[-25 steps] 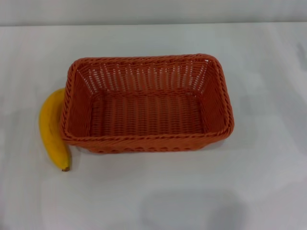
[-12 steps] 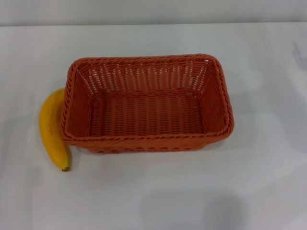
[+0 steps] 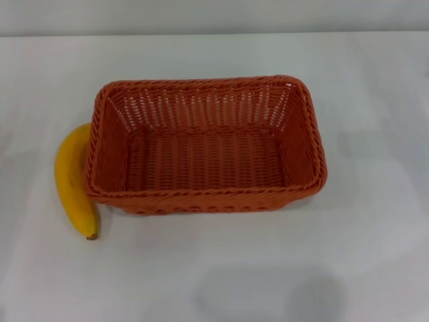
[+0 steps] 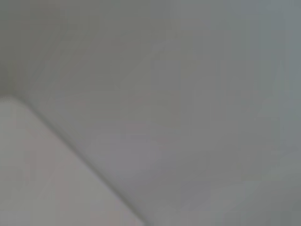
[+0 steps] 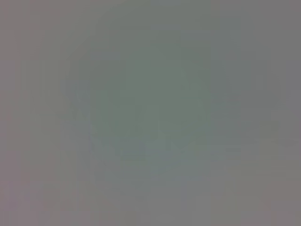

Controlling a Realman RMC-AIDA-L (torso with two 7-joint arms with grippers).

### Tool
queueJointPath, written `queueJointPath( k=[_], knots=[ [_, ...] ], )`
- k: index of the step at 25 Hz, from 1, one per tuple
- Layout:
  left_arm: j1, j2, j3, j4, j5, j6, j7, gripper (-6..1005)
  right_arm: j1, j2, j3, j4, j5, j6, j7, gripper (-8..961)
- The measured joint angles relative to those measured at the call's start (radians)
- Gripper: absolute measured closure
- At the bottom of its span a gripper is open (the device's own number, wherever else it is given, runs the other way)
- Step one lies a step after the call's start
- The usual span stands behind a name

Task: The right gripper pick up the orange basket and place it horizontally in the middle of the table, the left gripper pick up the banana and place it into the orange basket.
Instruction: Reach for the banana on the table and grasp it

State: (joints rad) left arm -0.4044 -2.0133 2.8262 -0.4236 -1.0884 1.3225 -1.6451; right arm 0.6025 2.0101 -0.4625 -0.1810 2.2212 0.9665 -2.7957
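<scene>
banana [image 3: 72, 178] sits tight against the orange basket [image 3: 204, 144] mid-left of frame, so grabbing it might shove the basket; neither gripper's visible, jaws unknown

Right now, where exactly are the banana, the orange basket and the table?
banana [image 3: 69, 178]: head view, middle of its yellow curve.
orange basket [image 3: 201, 199]: head view, near braided rim.
table [image 3: 362, 268]: head view, bare white top right of the basket.
</scene>
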Motion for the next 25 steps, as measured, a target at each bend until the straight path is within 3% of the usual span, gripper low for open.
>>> queueJointPath(
  k=[2,4,8,14,20,25],
  knots=[
    [-0.039,0.04,0.017,-0.06,0.135,0.03,-0.14,255,-0.004,-0.005,0.009,0.0,0.0,-0.001,0.003,152],
    [-0.084,0.067,0.017,-0.112,0.259,0.061,-0.238,257,-0.007,-0.01,0.009,0.0,0.0,-0.002,0.004,89],
    [-0.223,0.117,0.018,-0.24,0.586,0.124,-0.448,261,-0.008,-0.019,0.007,0.0,0.0,-0.002,0.007,94],
    [-0.428,0.189,0.019,-0.296,1.051,0.212,-0.66,267,-0.015,-0.022,0.004,-0.001,0.0,0.001,0.007,94],
    [-0.578,0.207,0.021,-0.281,1.355,0.252,-0.77,273,-0.011,-0.015,0.006,-0.004,0.0,0.002,0.001,94],
    [-0.614,0.211,0.022,-0.253,1.446,0.262,-0.841,278,-0.006,-0.006,0.002,-0.014,-0.001,0.004,0.001,94]
  ],
)
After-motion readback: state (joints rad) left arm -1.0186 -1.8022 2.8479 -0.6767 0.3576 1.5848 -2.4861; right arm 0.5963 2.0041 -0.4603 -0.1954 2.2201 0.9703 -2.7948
